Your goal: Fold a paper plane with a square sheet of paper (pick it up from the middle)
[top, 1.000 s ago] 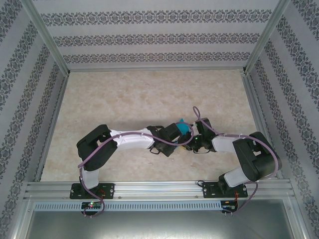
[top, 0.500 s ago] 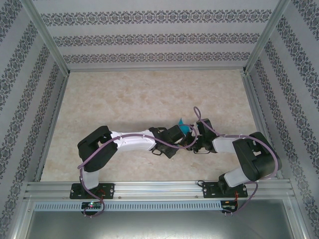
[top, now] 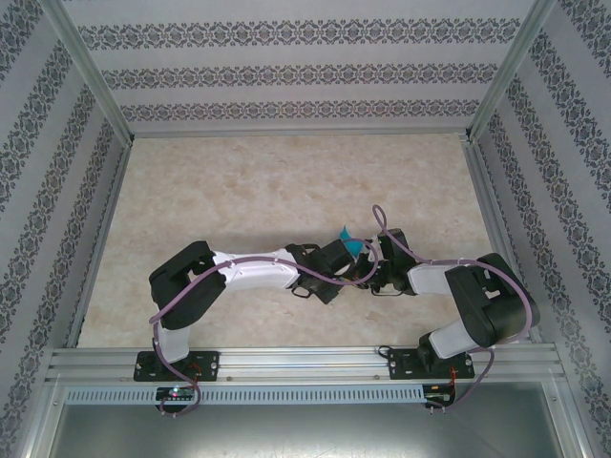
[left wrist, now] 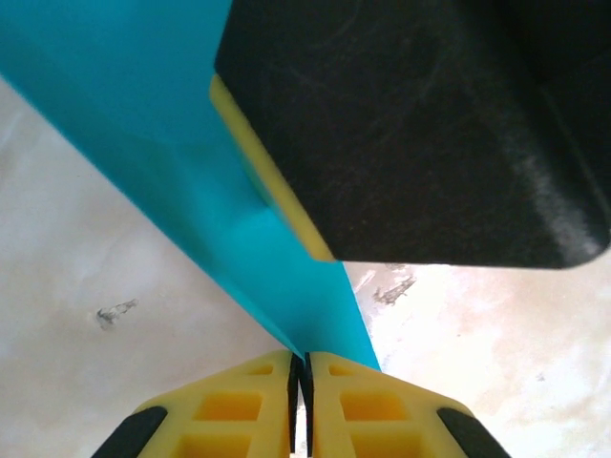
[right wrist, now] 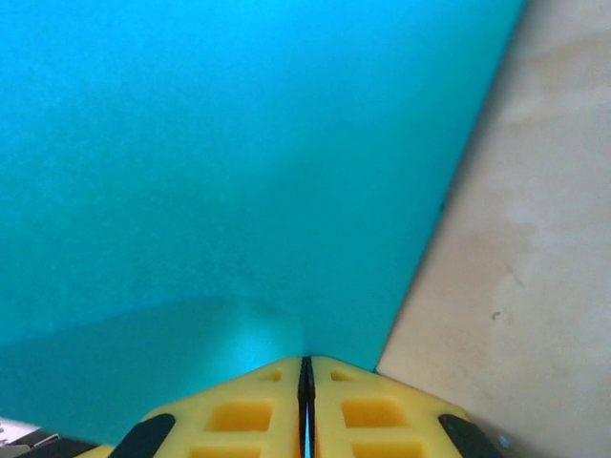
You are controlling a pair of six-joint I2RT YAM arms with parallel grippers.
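Smooth matt turquoise sheet of paper (right wrist: 239,162); pale, mottled, lightly scuffed table (top: 286,181); dull metal frame (top: 286,363).

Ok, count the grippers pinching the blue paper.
2. The left gripper is shut on the paper, coming from the left; the right gripper is shut on it from the right. They meet near the middle of the table.

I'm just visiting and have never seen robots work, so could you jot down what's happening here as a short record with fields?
Thing held: turquoise-blue sheet of paper
Left side: left claw shut on the paper
Right side: right claw shut on the paper
Surface: pale marbled table
Where: between the two arms, toward the table's near half
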